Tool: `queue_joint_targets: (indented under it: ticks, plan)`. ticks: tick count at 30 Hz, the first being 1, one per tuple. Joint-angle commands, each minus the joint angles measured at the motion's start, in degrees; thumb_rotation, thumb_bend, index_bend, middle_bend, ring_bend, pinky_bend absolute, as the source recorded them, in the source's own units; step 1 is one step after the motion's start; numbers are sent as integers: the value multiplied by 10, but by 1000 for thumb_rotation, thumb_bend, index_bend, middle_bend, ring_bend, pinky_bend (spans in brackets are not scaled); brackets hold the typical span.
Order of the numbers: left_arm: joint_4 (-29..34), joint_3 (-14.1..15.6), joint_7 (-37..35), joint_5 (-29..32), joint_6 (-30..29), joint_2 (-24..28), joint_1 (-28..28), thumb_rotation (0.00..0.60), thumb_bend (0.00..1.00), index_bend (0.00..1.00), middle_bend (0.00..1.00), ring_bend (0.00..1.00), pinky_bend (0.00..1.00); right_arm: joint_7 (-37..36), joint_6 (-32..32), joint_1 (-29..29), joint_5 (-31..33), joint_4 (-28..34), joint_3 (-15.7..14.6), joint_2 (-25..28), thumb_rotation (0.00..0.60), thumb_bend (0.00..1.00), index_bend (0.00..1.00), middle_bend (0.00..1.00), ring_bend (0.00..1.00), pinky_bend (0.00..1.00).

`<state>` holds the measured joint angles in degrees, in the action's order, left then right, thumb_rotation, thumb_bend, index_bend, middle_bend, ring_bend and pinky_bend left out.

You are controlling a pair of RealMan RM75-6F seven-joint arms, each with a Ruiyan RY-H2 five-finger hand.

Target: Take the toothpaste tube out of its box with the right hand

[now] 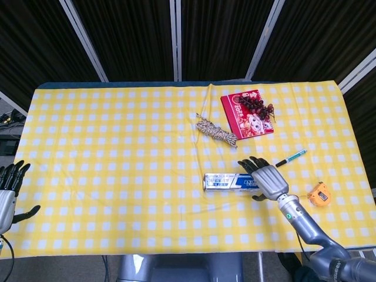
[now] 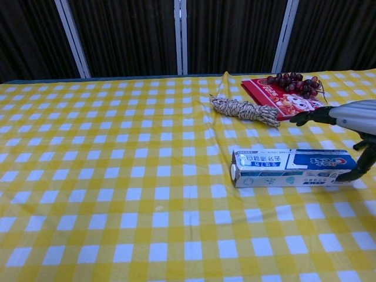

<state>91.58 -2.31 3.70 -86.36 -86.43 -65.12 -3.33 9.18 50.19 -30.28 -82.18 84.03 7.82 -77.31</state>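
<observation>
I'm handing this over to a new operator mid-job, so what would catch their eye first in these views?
First the right hand, fingers spread over the right end of the toothpaste box, which lies flat on the yellow checked cloth near the front. Behind it are a rope coil and a red packet with grapes on it. The left hand is at the cloth's left edge.

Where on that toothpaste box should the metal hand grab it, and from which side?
Probably across the right-hand end of the toothpaste box, coming down from above. It lies flat and long on the table, so its narrow width suits a thumb on the near face and fingers on the far face. The right hand hovers there, open.
</observation>
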Motion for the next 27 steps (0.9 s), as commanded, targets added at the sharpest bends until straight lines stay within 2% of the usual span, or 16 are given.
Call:
queue_joint_targets:
  ticks: [1,8,14,19,27]
  plan:
    - [0,0,-1,0,0,0,0,600,0,0,0,0,0,21,-17,-15,25,-18,10,-22,600,0,155,184,151,238]
    - [-1,0,-2,2,3,0,-1,600,0,0,0,0,0,38,-28,-28,60,-36,12,-47,600,10,237,303,268,356]
    - [-1,1,2,3,5,-2,-3,600,0,0,0,0,0,36,-26,-36,66,-40,10,-60,600,140,359,424,374,466]
    - [-1,0,4,6,6,-3,-3,600,0,0,0,0,0,15,-10,-36,55,-40,8,-64,600,224,403,455,396,483]
    - [0,0,5,7,8,-3,-5,600,0,0,0,0,0,-46,26,-30,14,-19,3,-44,600,246,411,461,397,484]
